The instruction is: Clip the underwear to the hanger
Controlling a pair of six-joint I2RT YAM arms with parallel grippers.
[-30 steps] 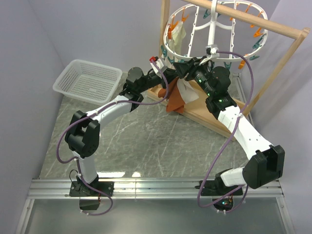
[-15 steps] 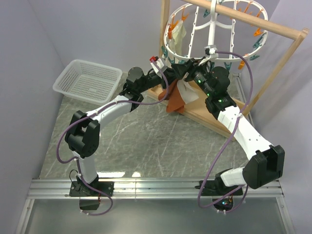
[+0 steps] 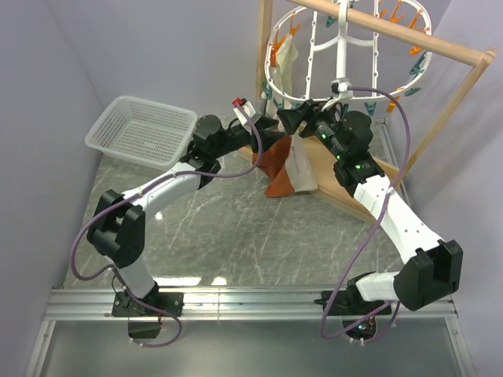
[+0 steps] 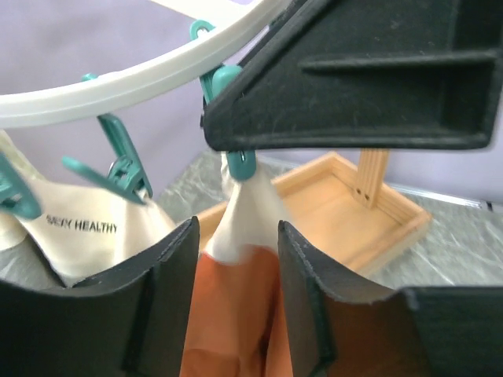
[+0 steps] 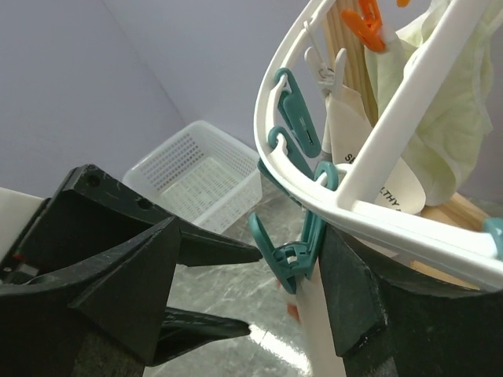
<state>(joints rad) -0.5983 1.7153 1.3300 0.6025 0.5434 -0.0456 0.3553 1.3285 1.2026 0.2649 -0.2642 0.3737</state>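
The underwear [image 3: 279,169] is rust-orange with a cream waistband and hangs below the white hanger [image 3: 339,59]. In the left wrist view a teal clothespin [image 4: 236,161] on the hanger rim [image 4: 118,82] pinches the top of the waistband. My left gripper [image 4: 237,228] is open, with the underwear [image 4: 228,306] hanging between its fingers. My right gripper [image 5: 251,236] is open around the same clothespin [image 5: 295,251], which rests against its right finger [image 5: 354,298]. In the top view the left gripper [image 3: 263,135] and right gripper [image 3: 295,118] face each other under the hanger's near rim.
The hanger hangs from a wooden frame [image 3: 409,35] with a tray-like base [image 3: 334,179]. A cream cloth [image 3: 287,55] is clipped at the hanger's left side. A white basket [image 3: 141,129] stands at the back left.
My left arm has drawn back to the left and the underwear now hangs lower and more spread out. My right gripper has shifted slightly down.
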